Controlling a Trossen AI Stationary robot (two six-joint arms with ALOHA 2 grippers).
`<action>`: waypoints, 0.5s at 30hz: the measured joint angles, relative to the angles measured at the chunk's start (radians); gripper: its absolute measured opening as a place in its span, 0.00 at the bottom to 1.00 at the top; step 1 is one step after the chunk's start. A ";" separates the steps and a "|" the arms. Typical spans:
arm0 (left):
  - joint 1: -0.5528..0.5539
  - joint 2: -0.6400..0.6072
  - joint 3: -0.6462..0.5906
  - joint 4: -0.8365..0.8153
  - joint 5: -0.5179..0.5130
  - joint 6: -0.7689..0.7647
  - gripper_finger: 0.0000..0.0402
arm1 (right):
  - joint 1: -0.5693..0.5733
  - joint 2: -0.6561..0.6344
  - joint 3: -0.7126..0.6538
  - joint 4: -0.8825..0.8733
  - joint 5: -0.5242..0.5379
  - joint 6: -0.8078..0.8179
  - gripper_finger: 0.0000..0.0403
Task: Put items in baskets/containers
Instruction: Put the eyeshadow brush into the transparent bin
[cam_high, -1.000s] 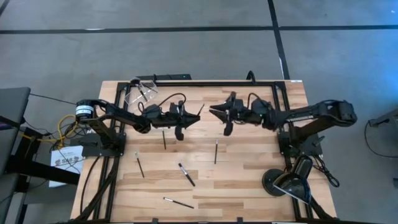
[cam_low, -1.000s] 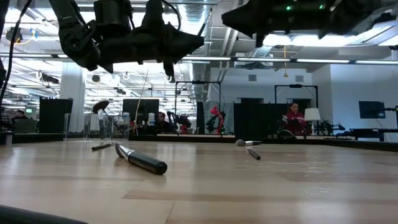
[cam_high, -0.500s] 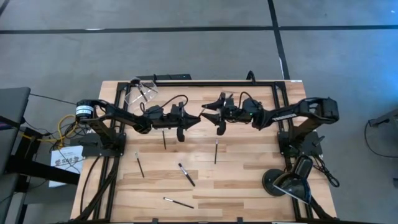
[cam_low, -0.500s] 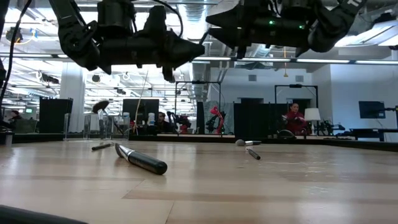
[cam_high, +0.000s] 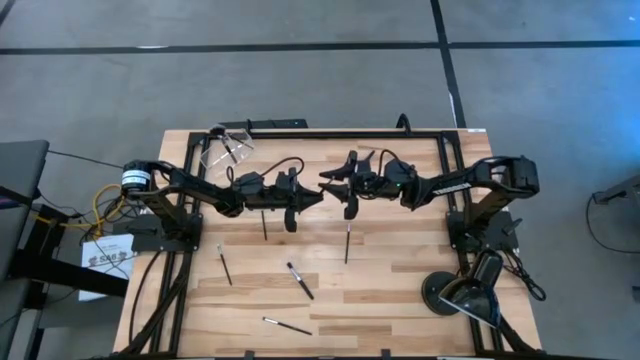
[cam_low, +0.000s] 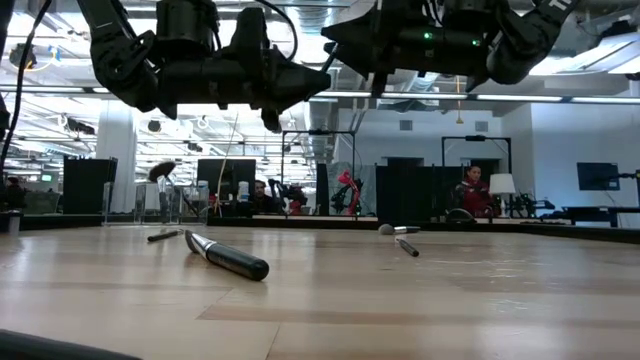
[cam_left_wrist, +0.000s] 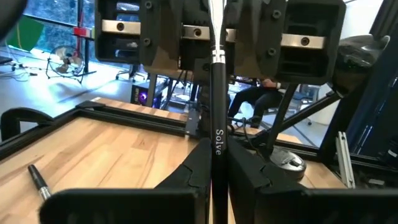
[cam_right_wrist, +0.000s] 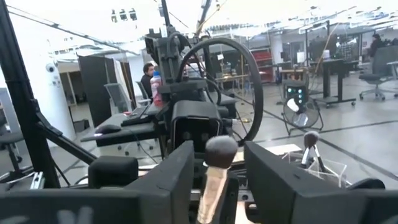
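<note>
High view, your stock as it stands:

- Left gripper (cam_high: 312, 194): raised over the middle of the light wooden slatted table (cam_high: 400, 290), pointing toward the right arm. In the left wrist view you see its fingers (cam_left_wrist: 193, 168) clamped on a slim black-handled makeup brush (cam_left_wrist: 217, 124) with white lettering on the handle.
- Right gripper (cam_high: 330, 180): tip to tip with the left one, also clear of the table. In the right wrist view the rounded dark bristle head (cam_right_wrist: 220, 151) of the held brush stands between its two fingers (cam_right_wrist: 177, 180); you can see a narrow gap on each side, so these jaws are released around the head, not pinching it.
- Small clear plastic cup (cam_high: 222, 148): far left corner of the table, with at least one brush standing in it; it also shows beyond the right fingers (cam_right_wrist: 323, 168).
- Loose brushes lying flat on the table, well apart from the cup:
  - one just beside and below the left gripper (cam_high: 264, 224)
  - one below the right gripper (cam_high: 347, 243)
  - one toward the left edge (cam_high: 225, 265)
  - a thicker one near the middle (cam_high: 300, 281)
  - one near the front edge (cam_high: 287, 326)
- Round black lamp base (cam_high: 445, 292): front right corner.

Low view: you find both grippers hanging above the tabletop and a thick black-handled brush (cam_low: 228, 258) lying nearest the camera.
</note>
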 joint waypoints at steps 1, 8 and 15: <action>0.000 0.000 0.000 -0.002 0.000 0.000 0.08 | 0.000 0.000 0.000 0.000 0.000 -0.010 0.28; 0.001 0.000 0.000 -0.011 -0.003 0.008 0.08 | 0.002 0.000 0.000 -0.034 -0.007 -0.040 0.05; 0.001 0.000 0.001 -0.036 -0.004 0.025 0.08 | 0.000 -0.001 0.000 -0.050 -0.004 -0.025 0.05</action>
